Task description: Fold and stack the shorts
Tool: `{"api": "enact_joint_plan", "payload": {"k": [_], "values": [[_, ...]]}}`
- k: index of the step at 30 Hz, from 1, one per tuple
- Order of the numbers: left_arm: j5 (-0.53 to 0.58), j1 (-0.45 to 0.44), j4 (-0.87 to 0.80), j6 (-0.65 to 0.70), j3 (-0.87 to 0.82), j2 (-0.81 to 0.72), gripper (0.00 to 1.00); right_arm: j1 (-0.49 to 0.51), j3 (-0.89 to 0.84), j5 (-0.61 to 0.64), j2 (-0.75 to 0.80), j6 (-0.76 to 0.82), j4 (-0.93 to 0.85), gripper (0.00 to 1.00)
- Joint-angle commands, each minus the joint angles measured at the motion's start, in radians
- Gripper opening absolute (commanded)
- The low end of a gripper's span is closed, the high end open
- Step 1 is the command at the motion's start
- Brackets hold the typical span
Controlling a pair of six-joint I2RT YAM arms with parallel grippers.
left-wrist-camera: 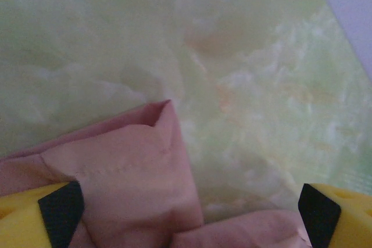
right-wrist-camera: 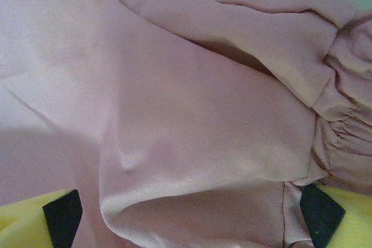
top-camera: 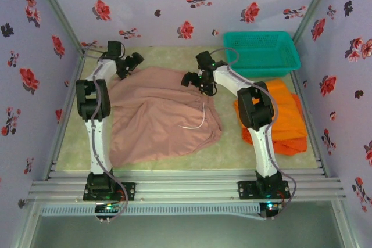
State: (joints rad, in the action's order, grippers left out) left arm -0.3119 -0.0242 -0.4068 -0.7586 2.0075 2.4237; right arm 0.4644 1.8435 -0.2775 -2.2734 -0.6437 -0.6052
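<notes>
The dusty pink-brown shorts (top-camera: 163, 117) lie spread and rumpled on the table's middle, their white drawstring (top-camera: 197, 121) showing near the right side. My left gripper (top-camera: 131, 65) hovers at their far left corner, jaws open; in the left wrist view that cloth corner (left-wrist-camera: 133, 166) lies between and below my wide-apart fingers (left-wrist-camera: 58, 210). My right gripper (top-camera: 195, 81) is open over the far right part of the same shorts. In the right wrist view pink fabric (right-wrist-camera: 192, 114) with a gathered waistband (right-wrist-camera: 349, 114) spreads under the open gripper (right-wrist-camera: 192, 216). Orange shorts (top-camera: 285, 117) lie piled at the right.
A teal mesh basket (top-camera: 261, 53) stands at the back right, just beyond the orange pile. The pale green marbled table top (left-wrist-camera: 232, 56) shows bare past the pink cloth's far corner. Floral walls close in the left, back and right sides.
</notes>
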Motion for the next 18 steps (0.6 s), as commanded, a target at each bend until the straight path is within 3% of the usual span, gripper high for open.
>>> {"api": "enact_joint_plan", "payload": {"k": [1,10,18], "values": [[-0.011,-0.001,0.004,-0.018,0.073,0.044,0.99,-0.01,0.006,0.017,-0.007,0.035,-0.046,0.99],[0.022,0.044,0.026,-0.055,0.196,0.17,0.99,-0.043,-0.108,0.061,0.053,0.024,-0.011,0.99],[0.114,0.071,0.028,-0.062,0.282,0.245,0.99,-0.072,-0.128,0.097,0.06,0.004,-0.011,0.99]]}}
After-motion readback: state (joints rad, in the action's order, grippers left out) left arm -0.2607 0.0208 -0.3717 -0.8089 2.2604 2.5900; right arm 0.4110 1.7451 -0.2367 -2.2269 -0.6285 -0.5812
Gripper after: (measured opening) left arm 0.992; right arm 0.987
